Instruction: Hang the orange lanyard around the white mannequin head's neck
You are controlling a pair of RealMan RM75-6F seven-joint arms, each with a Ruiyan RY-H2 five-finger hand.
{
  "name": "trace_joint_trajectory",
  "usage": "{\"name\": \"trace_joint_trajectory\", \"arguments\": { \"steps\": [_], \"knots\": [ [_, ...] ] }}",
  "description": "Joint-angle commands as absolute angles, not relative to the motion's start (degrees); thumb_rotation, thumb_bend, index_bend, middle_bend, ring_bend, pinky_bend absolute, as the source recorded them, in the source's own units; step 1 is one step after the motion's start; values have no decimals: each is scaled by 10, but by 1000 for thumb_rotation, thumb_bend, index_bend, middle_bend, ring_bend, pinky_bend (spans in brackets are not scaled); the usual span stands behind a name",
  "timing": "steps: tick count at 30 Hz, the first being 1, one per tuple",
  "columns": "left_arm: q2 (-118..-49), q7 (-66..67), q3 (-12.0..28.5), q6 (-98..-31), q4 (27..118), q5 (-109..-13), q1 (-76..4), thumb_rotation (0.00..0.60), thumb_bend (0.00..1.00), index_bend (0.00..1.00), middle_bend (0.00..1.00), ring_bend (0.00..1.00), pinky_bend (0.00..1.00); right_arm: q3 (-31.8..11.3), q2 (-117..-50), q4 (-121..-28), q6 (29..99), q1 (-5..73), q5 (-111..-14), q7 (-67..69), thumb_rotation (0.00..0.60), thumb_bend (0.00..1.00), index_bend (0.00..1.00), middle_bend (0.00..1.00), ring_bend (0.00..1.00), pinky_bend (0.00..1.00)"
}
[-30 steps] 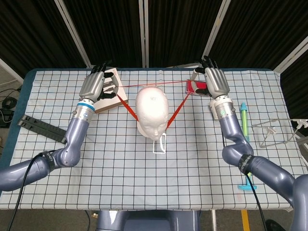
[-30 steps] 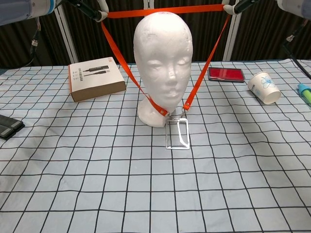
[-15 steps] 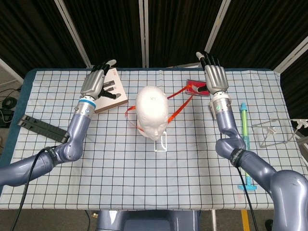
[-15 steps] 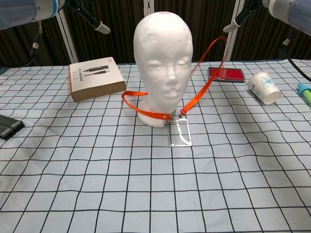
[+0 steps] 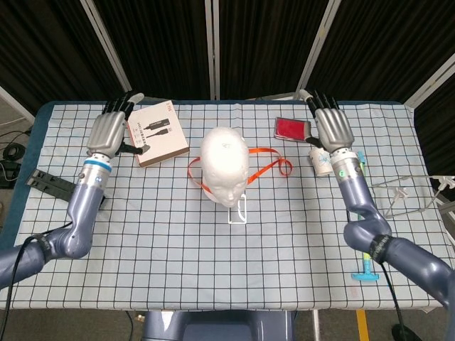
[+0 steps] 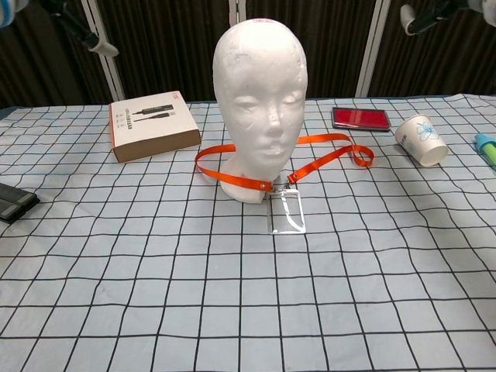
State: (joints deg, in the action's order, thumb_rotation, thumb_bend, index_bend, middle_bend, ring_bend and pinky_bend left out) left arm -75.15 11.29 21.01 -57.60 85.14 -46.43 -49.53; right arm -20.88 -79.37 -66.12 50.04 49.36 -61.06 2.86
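The white mannequin head [image 5: 224,165] [image 6: 260,101] stands upright at the table's middle. The orange lanyard [image 5: 273,165] [image 6: 329,152] lies loose around its neck, draping on the cloth to both sides, with a loop trailing toward the paper cup. Its clear badge holder [image 5: 237,210] [image 6: 284,211] rests flat in front of the base. My left hand [image 5: 109,131] hovers open beside the box, fingers spread, holding nothing. My right hand [image 5: 333,129] hovers open above the cup, also empty. In the chest view only fingertips [image 6: 102,48] [image 6: 409,21] show at the top corners.
A brown-and-white box [image 5: 161,132] [image 6: 152,125] lies left of the head. A red case [image 5: 292,128] [image 6: 360,118] and a paper cup [image 6: 421,140] sit to the right, with a green-blue tool [image 5: 360,174] and a clear stand [image 5: 409,196] further right. A black holder [image 5: 60,188] lies at the left edge.
Both hands have let go of the lanyard and moved outward, apart from the head. The strap dropped from above the head and settled around the neck on the table.
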Motion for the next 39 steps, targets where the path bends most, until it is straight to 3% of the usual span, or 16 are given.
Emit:
{"name": "trace_joint_trajectory", "arguments": {
  "steps": [1,4,8,15,25,39],
  "knots": [
    [-693,125,165,-633,925,-518,-434,600,68,0,0,0,0,-166,-703,-777,529,424,-660,43,600,900,146,34,0,0],
    [-655,126,132,-673,984,-551,-385,600,68,0,0,0,0,-144,-670,-828,537,397,-686,60,600,981,183,56,0,0],
    [-615,124,81,-726,1040,-597,-317,600,68,0,0,0,0,-103,-638,-877,529,376,-752,90,600,1000,228,97,0,0],
    [-596,162,26,-795,1071,-642,-242,600,71,0,0,0,0,-53,-667,-881,519,377,-846,126,600,1000,258,145,3,0],
    [-623,197,15,-826,1071,-657,-208,600,71,0,0,0,0,-38,-774,-848,496,415,-893,118,600,1000,275,185,118,82],
    [-633,181,31,-805,1047,-665,-200,600,73,0,0,0,0,-50,-884,-811,458,440,-833,53,600,1000,279,205,179,128]
  ]
}}
